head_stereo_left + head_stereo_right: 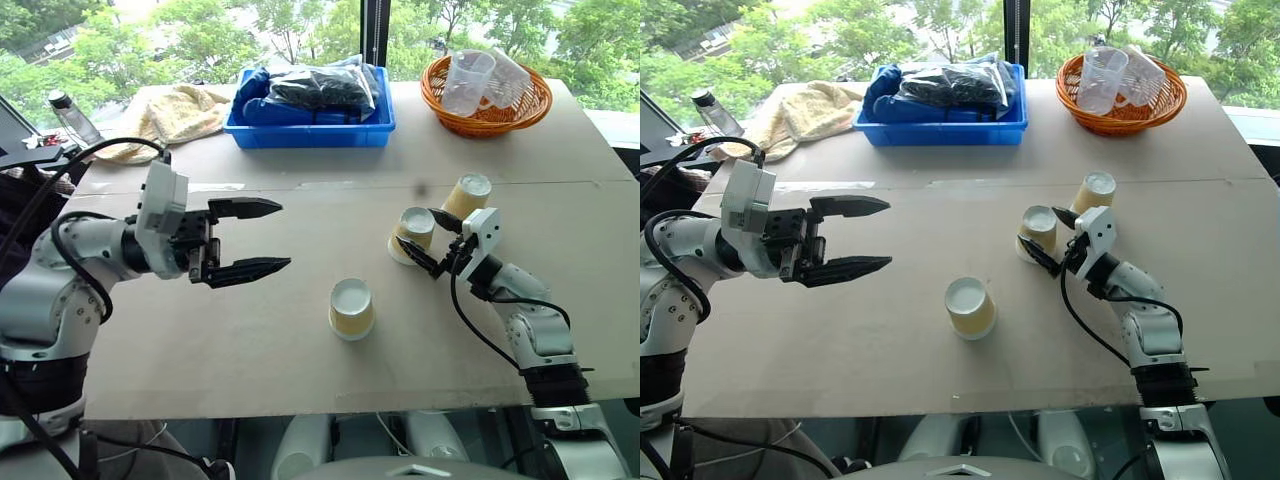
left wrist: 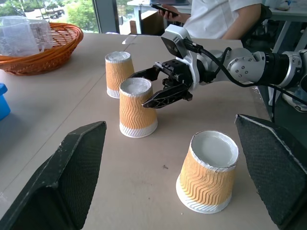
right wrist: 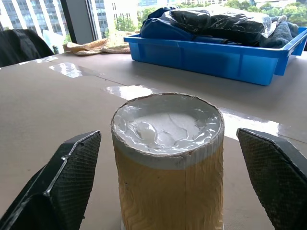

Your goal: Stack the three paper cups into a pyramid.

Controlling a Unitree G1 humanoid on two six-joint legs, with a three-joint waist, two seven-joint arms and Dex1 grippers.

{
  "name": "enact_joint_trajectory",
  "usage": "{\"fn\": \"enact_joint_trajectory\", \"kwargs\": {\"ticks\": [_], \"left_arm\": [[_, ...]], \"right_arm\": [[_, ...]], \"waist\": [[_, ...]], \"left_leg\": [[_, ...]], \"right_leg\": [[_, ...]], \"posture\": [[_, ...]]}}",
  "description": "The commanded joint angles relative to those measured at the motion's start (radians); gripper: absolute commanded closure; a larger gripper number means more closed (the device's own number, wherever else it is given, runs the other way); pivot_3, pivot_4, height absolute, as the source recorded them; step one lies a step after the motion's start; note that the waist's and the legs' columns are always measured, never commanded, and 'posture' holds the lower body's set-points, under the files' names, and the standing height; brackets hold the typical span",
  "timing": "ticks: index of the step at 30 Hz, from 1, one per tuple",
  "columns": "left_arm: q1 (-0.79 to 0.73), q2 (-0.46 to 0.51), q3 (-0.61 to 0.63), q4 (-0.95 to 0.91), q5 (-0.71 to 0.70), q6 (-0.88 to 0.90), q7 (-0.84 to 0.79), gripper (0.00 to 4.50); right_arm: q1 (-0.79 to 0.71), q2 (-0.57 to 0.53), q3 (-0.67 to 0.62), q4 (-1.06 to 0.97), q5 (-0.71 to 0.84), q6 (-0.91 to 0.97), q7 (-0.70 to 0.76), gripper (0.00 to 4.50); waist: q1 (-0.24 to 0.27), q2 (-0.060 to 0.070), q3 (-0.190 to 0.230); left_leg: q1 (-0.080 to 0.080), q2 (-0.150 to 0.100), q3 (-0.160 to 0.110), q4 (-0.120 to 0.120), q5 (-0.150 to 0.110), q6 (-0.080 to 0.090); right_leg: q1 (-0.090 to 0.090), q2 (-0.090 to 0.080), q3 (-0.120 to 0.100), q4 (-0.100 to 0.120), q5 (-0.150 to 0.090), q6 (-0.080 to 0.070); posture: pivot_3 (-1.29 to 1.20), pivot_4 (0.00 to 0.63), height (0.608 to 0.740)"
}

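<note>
Tabletop, three upturned paper cups sitting apart, unstacked.
Right gripper straddling the middle cup, fingers wide, not touching; left gripper at frame left hanging wide open, empty.

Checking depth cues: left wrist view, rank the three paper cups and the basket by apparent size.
1. Nearest paper cup
2. Basket, cropped, so unsure
3. Middle cup, between the right gripper fingers
4. Far cup

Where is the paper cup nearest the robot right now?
In the left eye view, the nearest paper cup stands upside down, alone, near the table's middle, closer than the other two cups and between the left gripper and right gripper.
</note>
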Motion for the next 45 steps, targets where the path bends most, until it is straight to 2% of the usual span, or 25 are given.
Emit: {"fn": "enact_joint_trajectory", "kwargs": {"ticks": [1,2,3,8,18,22,32,36,37,39,41,42,45], "left_arm": [[-0.010,0.002,0.009,-0.007,-0.002,-0.008,-0.008,0.00],[-0.009,0.003,0.007,-0.001,0.006,-0.012,-0.012,0.00],[-0.010,0.003,0.005,0.005,0.010,-0.015,-0.015,0.00],[-0.005,-0.001,0.008,0.000,0.002,-0.006,-0.022,0.00],[-0.006,0.006,0.000,-0.008,-0.031,0.032,-0.066,0.00],[-0.015,0.010,-0.023,0.026,0.002,0.013,-0.104,0.00],[-0.066,0.000,-0.051,0.061,0.024,-0.001,-0.137,0.00],[-0.059,-0.003,-0.054,0.058,0.029,-0.004,-0.143,0.00],[-0.058,-0.003,-0.054,0.057,0.029,-0.004,-0.143,0.00],[-0.057,-0.003,-0.053,0.057,0.029,-0.004,-0.145,0.00],[-0.051,0.000,-0.053,0.054,0.031,-0.001,-0.149,0.00],[-0.048,0.001,-0.053,0.053,0.031,0.000,-0.151,0.00],[-0.045,0.003,-0.059,0.058,0.039,-0.005,-0.162,0.00]], "right_arm": [[-0.001,0.001,0.000,-0.054,0.026,0.001,0.016,1.72],[0.000,0.000,0.002,-0.056,0.025,0.003,0.019,2.27],[0.000,0.000,0.001,-0.056,0.025,0.003,0.019,2.40],[0.023,-0.015,-0.022,-0.113,0.068,0.021,0.039,2.40],[0.283,-0.233,-0.036,-0.424,0.309,0.140,0.296,2.40],[0.325,-0.273,0.019,-0.469,0.243,0.115,0.320,2.40],[0.306,-0.236,0.096,-0.375,0.124,0.012,0.321,2.40],[0.301,-0.222,0.101,-0.345,0.131,0.004,0.320,2.40],[0.300,-0.219,0.100,-0.343,0.136,0.008,0.318,1.61],[0.299,-0.224,0.103,-0.347,0.144,0.019,0.326,1.24],[0.303,-0.227,0.104,-0.352,0.143,0.021,0.329,0.26],[0.306,-0.229,0.102,-0.356,0.147,0.028,0.330,0.12],[0.314,-0.241,0.081,-0.367,0.163,0.034,0.333,0.12]], "waist": [[-0.001,0.000,0.000],[-0.001,0.000,0.000],[-0.001,0.000,0.000],[0.000,0.000,0.000],[0.003,0.000,0.001],[0.001,0.000,0.001],[0.005,-0.001,0.001],[0.004,-0.001,0.001],[0.004,-0.001,0.001],[0.004,-0.001,0.001],[0.005,-0.001,0.001],[0.005,-0.001,0.001],[0.005,-0.001,0.001]], "left_leg": [[0.000,0.000,0.000,0.000,0.000,0.000],[0.000,0.000,0.000,0.000,0.000,0.000],[0.000,0.000,0.000,0.000,0.000,0.000],[0.000,0.000,0.000,0.000,0.000,0.000],[-0.001,0.000,0.000,0.000,0.000,0.001],[0.001,0.001,0.000,0.000,-0.001,0.002],[0.000,0.000,0.000,0.000,0.000,0.000],[0.000,0.000,0.000,0.000,0.000,0.000],[0.000,0.000,0.000,0.000,0.000,0.000],[0.000,0.000,0.000,0.000,0.000,0.000],[0.000,0.000,0.000,0.000,0.000,0.000],[0.000,0.000,0.000,0.000,0.000,0.000],[0.000,0.000,0.000,0.000,0.000,0.000]], "right_leg": [[0.000,0.000,0.000,0.000,0.000,0.000],[0.000,0.000,0.000,0.000,0.000,0.000],[0.000,0.000,0.000,0.000,0.000,0.000],[0.000,0.000,0.000,0.000,0.000,0.000],[0.000,0.000,0.000,0.000,0.000,0.000],[0.001,0.000,0.001,0.000,0.000,0.000],[0.001,0.000,0.000,-0.001,0.000,0.000],[0.001,0.000,0.000,0.000,0.000,0.000],[0.001,0.000,0.000,0.000,0.000,0.000],[0.001,0.000,0.000,0.000,0.000,0.000],[0.001,0.000,0.000,0.000,0.000,0.000],[0.001,0.000,0.000,-0.001,0.000,0.000],[0.001,0.000,0.000,-0.001,0.000,0.000]], "posture": [[0.00,0.150,0.740],[0.00,0.150,0.740],[0.00,0.150,0.740],[0.00,0.150,0.740],[0.00,0.150,0.740],[0.00,0.150,0.740],[0.00,0.150,0.740],[0.00,0.150,0.740],[0.00,0.150,0.740],[0.00,0.150,0.740],[0.00,0.150,0.740],[0.00,0.150,0.740],[0.00,0.150,0.740]]}}
